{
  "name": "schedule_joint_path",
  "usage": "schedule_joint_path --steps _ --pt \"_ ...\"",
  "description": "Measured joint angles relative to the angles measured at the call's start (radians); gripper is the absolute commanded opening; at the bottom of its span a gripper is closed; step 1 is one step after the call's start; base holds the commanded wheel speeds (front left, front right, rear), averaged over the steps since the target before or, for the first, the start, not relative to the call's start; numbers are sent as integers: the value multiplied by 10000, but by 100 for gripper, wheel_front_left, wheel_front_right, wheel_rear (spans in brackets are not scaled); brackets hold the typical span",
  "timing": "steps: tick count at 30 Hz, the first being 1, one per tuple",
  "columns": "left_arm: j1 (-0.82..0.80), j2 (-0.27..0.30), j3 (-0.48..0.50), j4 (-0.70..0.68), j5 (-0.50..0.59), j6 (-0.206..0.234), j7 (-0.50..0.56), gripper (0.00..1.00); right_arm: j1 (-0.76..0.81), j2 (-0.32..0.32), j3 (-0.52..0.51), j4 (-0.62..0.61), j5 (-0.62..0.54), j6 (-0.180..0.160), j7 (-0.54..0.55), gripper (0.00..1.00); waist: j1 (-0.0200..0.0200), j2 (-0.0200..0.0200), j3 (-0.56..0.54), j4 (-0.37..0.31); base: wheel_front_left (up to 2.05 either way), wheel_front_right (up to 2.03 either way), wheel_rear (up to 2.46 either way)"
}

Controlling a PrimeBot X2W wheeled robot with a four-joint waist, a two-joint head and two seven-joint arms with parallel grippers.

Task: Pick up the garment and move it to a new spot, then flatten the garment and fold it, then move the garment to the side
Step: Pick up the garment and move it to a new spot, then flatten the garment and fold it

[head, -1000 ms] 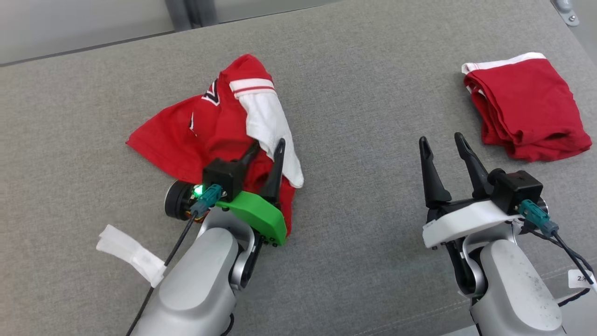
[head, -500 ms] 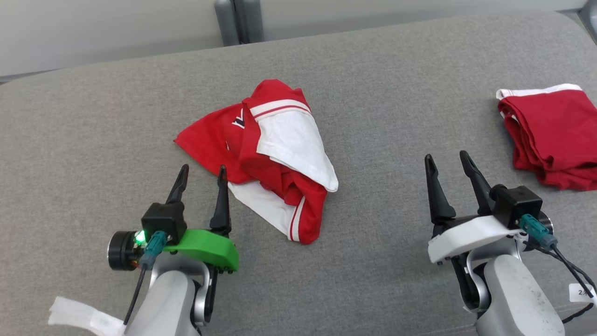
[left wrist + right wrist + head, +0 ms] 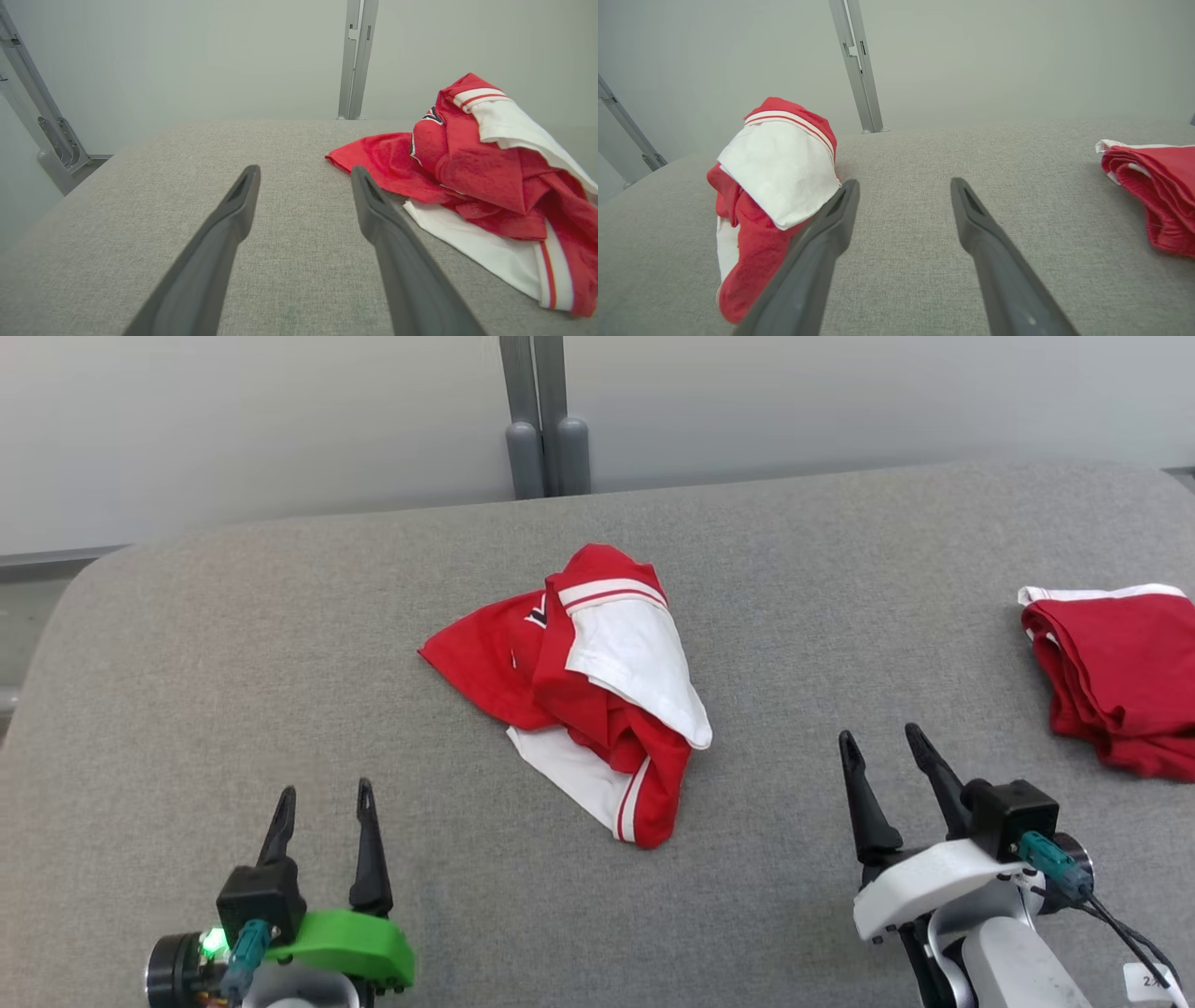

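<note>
Pale grey wall (image 3: 233, 420) runs behind a wide grey fabric cushion (image 3: 280, 663) that carries everything in view. About midway between the cushion's left and right edges, and somewhat nearer its far edge, lies the garment (image 3: 588, 691), red and white, bunched in a loose heap. A white panel with red-striped trim is draped over its top, red cloth spreads flat toward the left edge, and a white strip with a red stripe sticks out toward the near edge. A stack of folded red clothing (image 3: 1120, 681), white trim along its far side, sits at the cushion's right edge, well apart from the garment. The right gripper (image 3: 880, 735) is over the near part of the cushion, between the garment and the folded stack, its jaws apart and holding nothing. The left gripper (image 3: 326, 791), on a green housing (image 3: 345, 943), is by the near left corner, jaws likewise apart and empty, clear of the garment. A slim grey metal post (image 3: 532, 420) stands upright just past the middle of the far edge. A small white label (image 3: 1153, 980) shows at the near right corner.
</note>
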Motion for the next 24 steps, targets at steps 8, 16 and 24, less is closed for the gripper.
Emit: schedule_joint_path --steps 8,16,24 --pt "605 -8 178 -38 100 -90 0 100 378 -2 -123 42 192 0 0 100 0 0 -365 261 0 0 0" --pt "500 -13 -198 -169 -182 10 0 100 119 0 399 142 -163 0 0 100 0 0 -97 445 0 0 0" --pt "105 -17 -621 -201 -508 194 0 100 -1197 2 1427 863 -913 0 2 100 0 0 439 967 0 0 0"
